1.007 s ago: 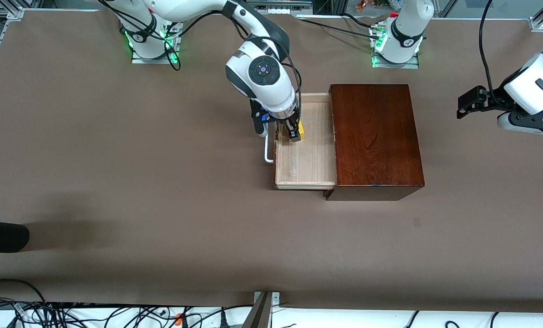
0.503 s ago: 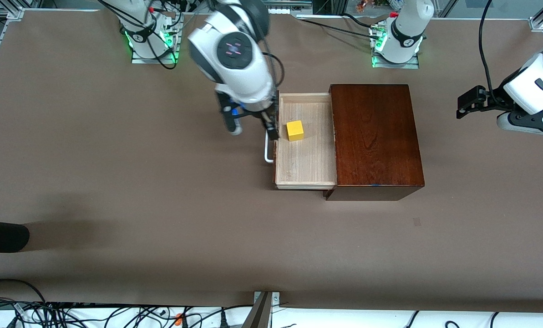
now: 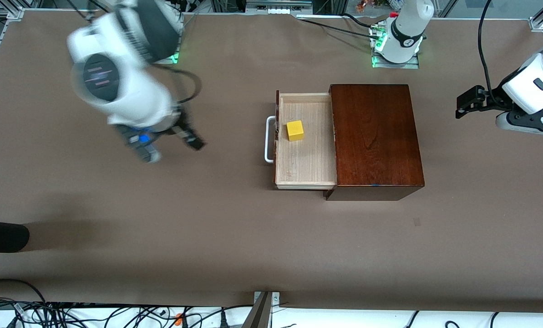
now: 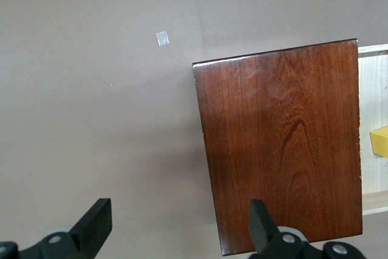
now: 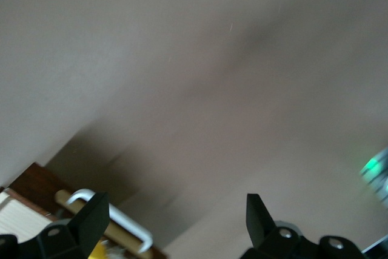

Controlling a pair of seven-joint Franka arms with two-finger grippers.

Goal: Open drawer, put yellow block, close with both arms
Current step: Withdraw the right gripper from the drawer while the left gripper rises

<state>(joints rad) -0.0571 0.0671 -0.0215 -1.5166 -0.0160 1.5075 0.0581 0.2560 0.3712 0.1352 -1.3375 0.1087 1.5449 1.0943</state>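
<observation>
The drawer (image 3: 305, 155) stands pulled out of the mahogany box (image 3: 375, 136), its white bar handle (image 3: 268, 139) toward the right arm's end. The yellow block (image 3: 295, 130) lies in the drawer, close to the drawer front. My right gripper (image 3: 171, 143) is open and empty, up over the bare table between its base and the drawer; its wrist view shows the handle (image 5: 112, 213) and a sliver of the block. My left gripper (image 3: 469, 101) is open and empty, held over the table at the left arm's end; its wrist view shows the box (image 4: 282, 144) and the block's edge (image 4: 380, 141).
A black object (image 3: 2, 235) lies at the table's edge on the right arm's end. Cables run along the edge nearest the front camera. A small pale patch (image 3: 417, 222) marks the table near the box.
My right gripper let go of the yellow block in the drawer, then swung up and away toward its own end of the table. The left arm has stayed put.
</observation>
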